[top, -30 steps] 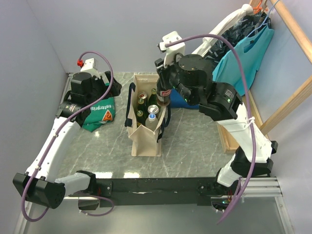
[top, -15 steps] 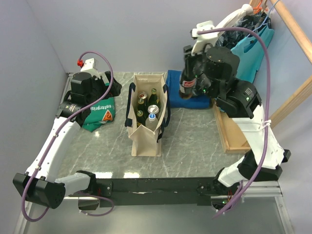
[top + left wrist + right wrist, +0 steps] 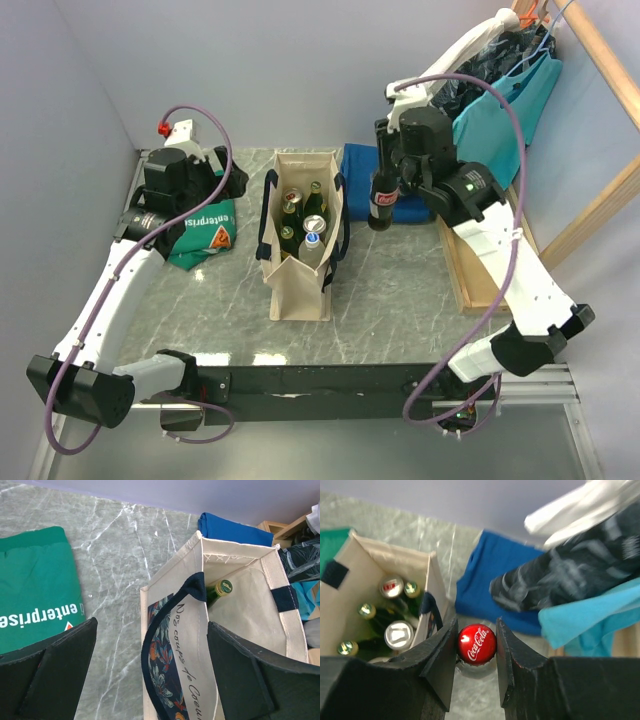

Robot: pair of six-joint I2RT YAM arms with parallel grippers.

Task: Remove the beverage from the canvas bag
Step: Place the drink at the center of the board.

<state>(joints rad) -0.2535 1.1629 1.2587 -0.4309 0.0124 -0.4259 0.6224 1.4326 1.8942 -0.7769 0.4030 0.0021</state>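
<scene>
Right claw, top view [image 3: 383, 170]: clenched on the neck of the cola bottle [image 3: 381, 200]. A second ago that bottle was hanging right at the bag's right rim, so it's swung out and off to the right since.
Cola bottle, top view: now well clear of the canvas bag [image 3: 298, 290], hanging upright by the front edge of the blue cloth [image 3: 358, 165]. I'd call the taking-out basically done, only the set-down left. Can't tell if its base touches the table [image 3: 400, 290] yet.
Bag contents, top view: other bottles [image 3: 290, 205] plus a can [image 3: 314, 224] sit inside, same as before, and the bag hasn't budged.
Left claw, top view [image 3: 222, 178]: parked over by the green T-shirt [image 3: 205, 235], hasn't moved either.
Left claw, left wrist view [image 3: 150, 627]: released, jaws wide, looking down on the bag's side wall and navy handle [image 3: 165, 630]. One green bottle [image 3: 220, 589] peeks out inside.
Right claw, right wrist view [image 3: 476, 630]: fingers [image 3: 442, 655] pinch either side of the red cap [image 3: 477, 644].
In the way, right wrist view: blue cloth just behind the bottle, bag wall just to its left, hanging clothes [image 3: 580, 575] up right. I'd aim for bare marble between bag and cloth, since landing on the cloth edge could tip it.
</scene>
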